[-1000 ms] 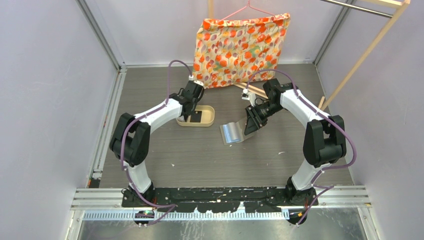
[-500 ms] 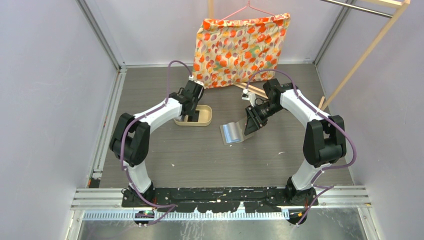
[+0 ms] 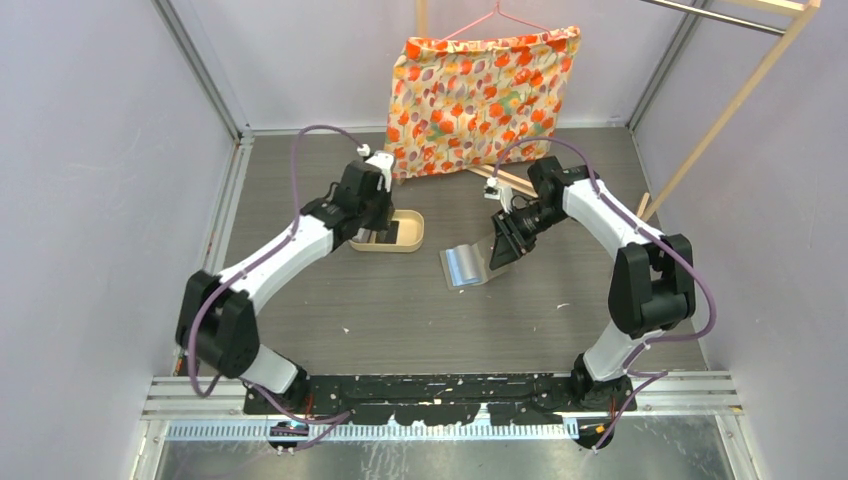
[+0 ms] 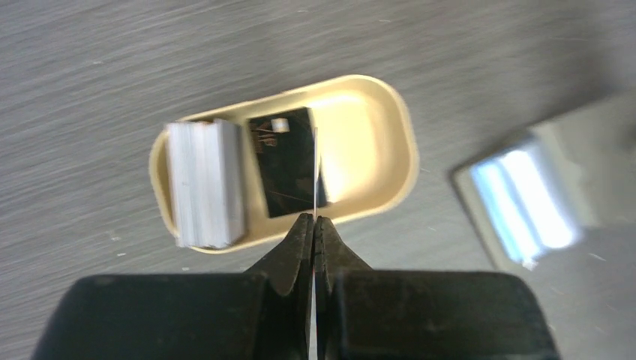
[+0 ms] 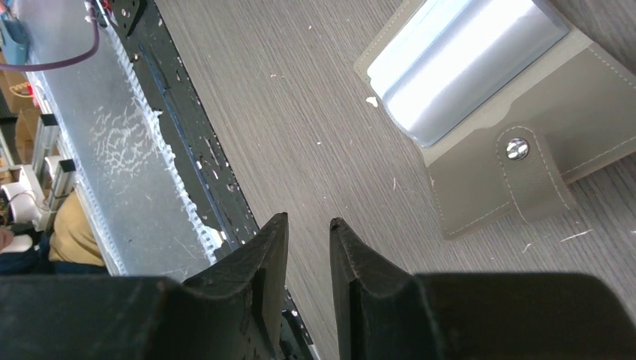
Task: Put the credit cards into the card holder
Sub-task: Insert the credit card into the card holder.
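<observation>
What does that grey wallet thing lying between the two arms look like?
The card holder is a flat grey wallet, leather-like, with pale stitched edges. It lies open on the table, showing clear pale-blue pockets inside. A closing tab with a metal snap stud sticks out from one side. The right gripper hovers close by, jaws apart; whether it touches is unclear.

The left fingers [image 4: 300, 241] have pinched a card [image 4: 313, 176] and risen above the tray [image 4: 352, 79].

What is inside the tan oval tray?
A black card and a stack of pale cards lie in the tray; whatever is beneath them is covered.
</observation>
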`<state>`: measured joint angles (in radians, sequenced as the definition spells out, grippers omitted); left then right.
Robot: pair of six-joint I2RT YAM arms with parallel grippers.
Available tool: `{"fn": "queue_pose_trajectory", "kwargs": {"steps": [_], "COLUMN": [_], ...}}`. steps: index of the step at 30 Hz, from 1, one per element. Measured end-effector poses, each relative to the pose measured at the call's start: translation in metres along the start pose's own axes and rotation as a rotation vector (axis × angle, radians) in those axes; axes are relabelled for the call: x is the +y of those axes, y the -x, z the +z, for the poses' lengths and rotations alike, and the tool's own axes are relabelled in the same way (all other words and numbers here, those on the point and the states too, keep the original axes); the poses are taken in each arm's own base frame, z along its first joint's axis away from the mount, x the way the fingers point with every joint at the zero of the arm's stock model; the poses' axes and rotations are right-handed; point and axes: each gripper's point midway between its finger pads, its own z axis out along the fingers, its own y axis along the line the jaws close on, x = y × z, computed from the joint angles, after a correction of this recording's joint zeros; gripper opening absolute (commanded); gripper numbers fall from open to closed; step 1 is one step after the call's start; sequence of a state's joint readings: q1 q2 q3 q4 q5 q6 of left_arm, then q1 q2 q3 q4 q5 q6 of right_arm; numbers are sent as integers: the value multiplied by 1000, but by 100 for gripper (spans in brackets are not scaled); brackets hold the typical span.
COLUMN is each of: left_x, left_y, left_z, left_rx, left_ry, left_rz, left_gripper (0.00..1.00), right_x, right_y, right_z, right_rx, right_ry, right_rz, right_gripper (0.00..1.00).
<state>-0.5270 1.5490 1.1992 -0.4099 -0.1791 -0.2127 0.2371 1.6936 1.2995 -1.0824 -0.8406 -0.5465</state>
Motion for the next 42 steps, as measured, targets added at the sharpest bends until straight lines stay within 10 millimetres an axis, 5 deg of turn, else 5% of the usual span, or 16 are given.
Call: {"fn": "queue_pose_trajectory", "kwargs": {"steps": [6,9,12,16,20,24,36,42], "left_x": [-51,-78,-105,-140,-177,-199,-212,-214], "left_y": [-12,-27,-35,-33,-16,1,29,39], "left_z": [-37,-50,-64,-88,-111,-118,-108,-116], "left_rx": [-131,-184,-245,-346,-435,-497,-582,-609], "left_ry": [-344,-511,-652,-806,-932,-993,-1057,-1103], "left_rz": [-132,-217,-292,-365,-404,-451,-618,-667], "left_gripper": [0,0,0,0,0,0,0,0], "right_x": [15,30,51,86,100,90,76,73], "right_y": [9,16,19,8,4,13,51,60], "right_z": [-30,-61,-84,-83,-70,-62,-70,-73], "right_rx": [-97,-206,-319,-426,-497,-524,-589,-609], "right_ry": [-53,-99,-119,-21,112,191,248,256], "right_rz": [-80,-136,-187,-251,-170,-29,178,218], "right_gripper": [37,53,80,96,96,92,55,50]}}
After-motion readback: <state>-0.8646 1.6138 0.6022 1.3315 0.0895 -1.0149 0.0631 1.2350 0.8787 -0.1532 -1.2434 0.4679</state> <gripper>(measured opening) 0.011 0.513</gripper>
